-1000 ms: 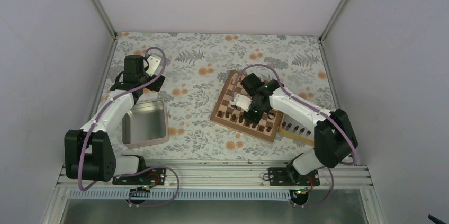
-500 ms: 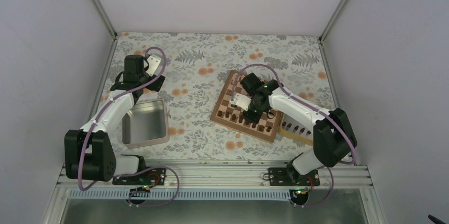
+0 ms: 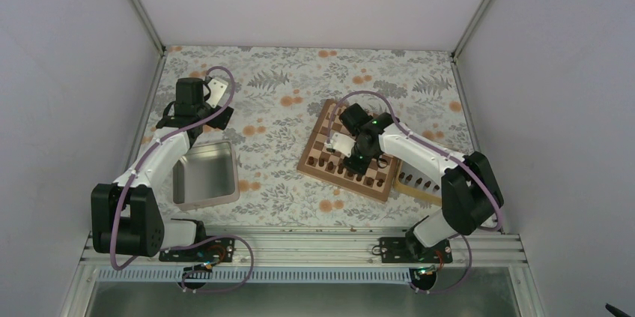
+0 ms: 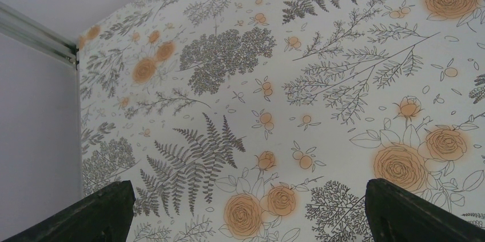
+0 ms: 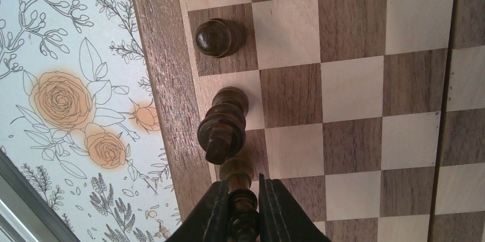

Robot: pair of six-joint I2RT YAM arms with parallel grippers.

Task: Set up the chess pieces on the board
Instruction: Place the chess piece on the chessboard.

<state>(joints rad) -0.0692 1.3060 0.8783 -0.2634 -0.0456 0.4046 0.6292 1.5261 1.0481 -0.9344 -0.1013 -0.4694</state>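
Note:
The board lies right of centre on the floral cloth, with dark chess pieces lined along its near edge. In the right wrist view a round-headed piece and a taller ringed piece stand in the board's edge column. My right gripper is shut on another dark piece, which stands upright on the square next to the ringed one. My left gripper hangs open over bare cloth at the far left, with nothing between its fingers.
A grey metal tin sits near the left arm. A light wooden tray holding more dark pieces lies against the board's right side under the right arm. Enclosure walls close in the table on three sides.
The right arm has shifted very slightly over the board with its fingers still around the piece. The left arm has not moved.

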